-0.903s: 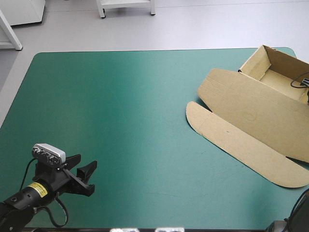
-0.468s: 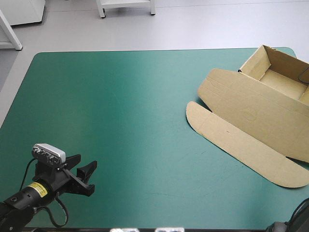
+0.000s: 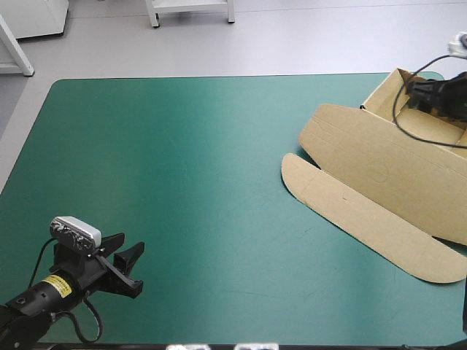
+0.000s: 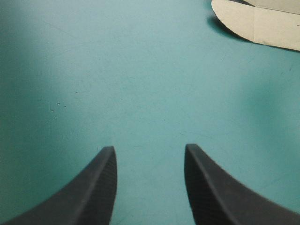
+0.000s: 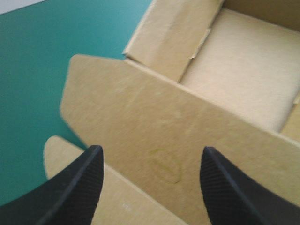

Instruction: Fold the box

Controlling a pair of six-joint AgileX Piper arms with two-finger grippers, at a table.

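Left gripper point(image 4: 150, 149) spread, low; right gripper point(image 5: 151, 150) spread, raised

Surface finishes
Brown box point(image 3: 379, 171) matt, papery; teal-green surface point(image 3: 182, 182) smooth; right end effector point(image 5: 151, 148) black, finely grained, perhaps rubber.

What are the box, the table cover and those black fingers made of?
Box: brown cardboard, matte, by its creased fold lines and raw cut edges. Cover: looks like a smooth teal-green mat, faintly scuffed; material unsure. Fingers: black, finely dimpled, probably rubber or plastic.
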